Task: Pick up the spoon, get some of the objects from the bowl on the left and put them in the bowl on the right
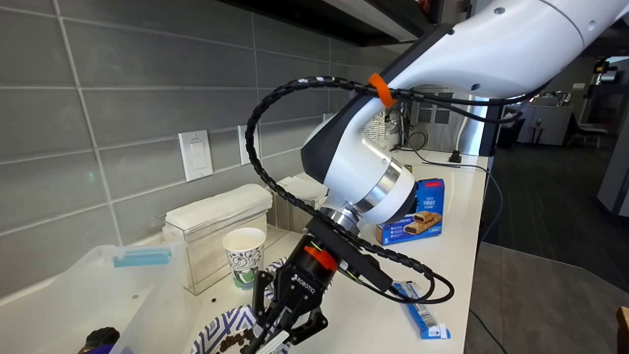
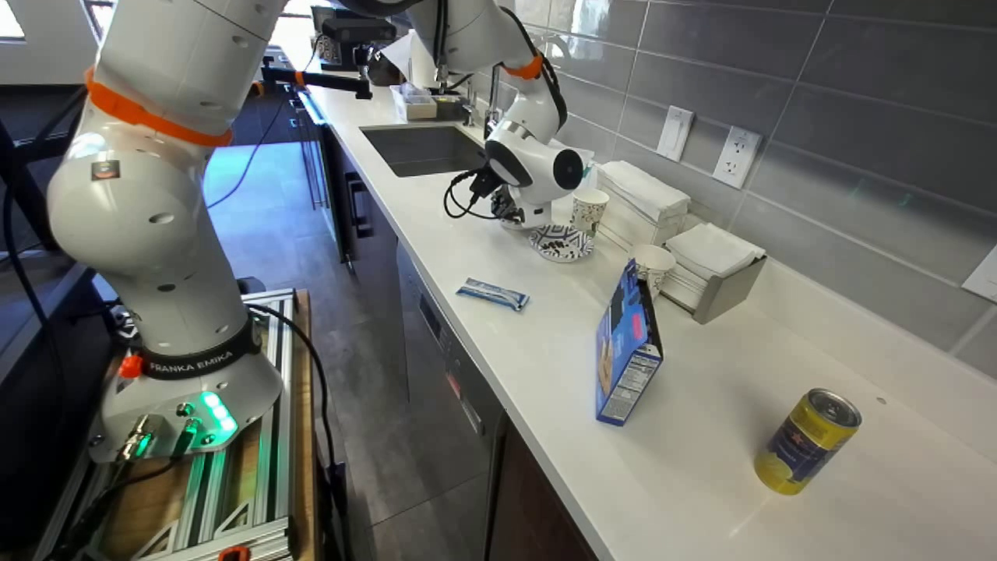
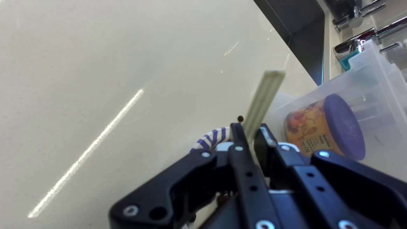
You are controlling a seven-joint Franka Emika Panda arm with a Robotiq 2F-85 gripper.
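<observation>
White counter [image 1: 363, 327], tiled wall [image 1: 162, 110]. Spoon [image 3: 264, 98], right of wrist-view centre: clamped in claw [image 3: 251, 128], its long axis slanting toward upper right. Bowl [image 1: 237, 316], dark pieces [image 1: 239, 338] inside, bottom of an exterior view: partly behind claw.

Both exterior views bright; tabletop [image 1: 363, 319] evenly lit, soft shadows. In an exterior view, window [image 2: 9, 22] clipped white, floor [image 2: 269, 226] glaring blue, base LEDs [image 2: 218, 411] glowing green. Glossy wall tiles [image 2: 701, 58] catch reflections. Shelf underside [image 1: 304, 17] and hallway floor [image 1: 545, 182] near-black. Wide-angle stretch toward edges — can [image 2: 808, 442] looks slanted. Wrist view: hard white glare streak [image 3: 86, 152] across the tabletop; hand [image 3: 250, 128] soft, out of focus.
</observation>
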